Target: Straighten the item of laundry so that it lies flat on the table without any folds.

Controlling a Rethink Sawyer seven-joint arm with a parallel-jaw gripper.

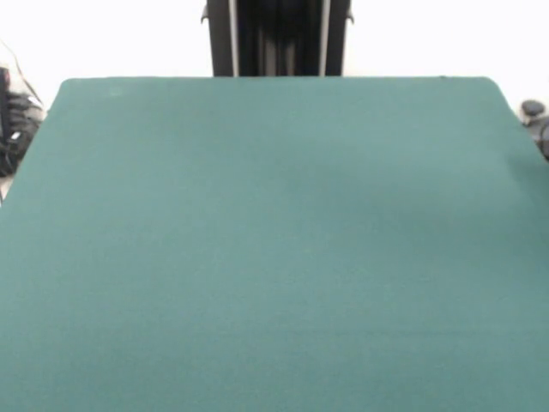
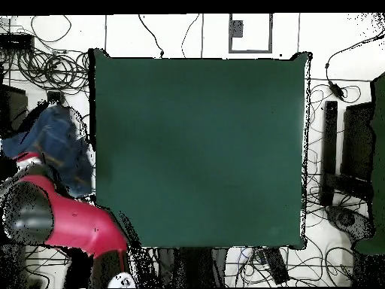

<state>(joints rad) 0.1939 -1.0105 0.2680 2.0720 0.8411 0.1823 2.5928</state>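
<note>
The green table [image 1: 274, 257] is bare in the front view, where neither the item of laundry nor the arm shows. In the overhead view the item of laundry [image 2: 59, 139], a bunched heap of blue denim, hangs in the air just outside its left edge. The red arm [image 2: 71, 218] is swung out to that side, and its end runs up into the denim. My gripper [image 2: 43, 158] sits where arm and denim meet, mostly covered by the cloth. It grips the denim.
Tangled black cables [image 2: 45, 68] lie on the floor left of the table. Black boxes and equipment [image 2: 334, 150] stand along the right side. More cables [image 2: 256, 260] trail below the table's lower edge.
</note>
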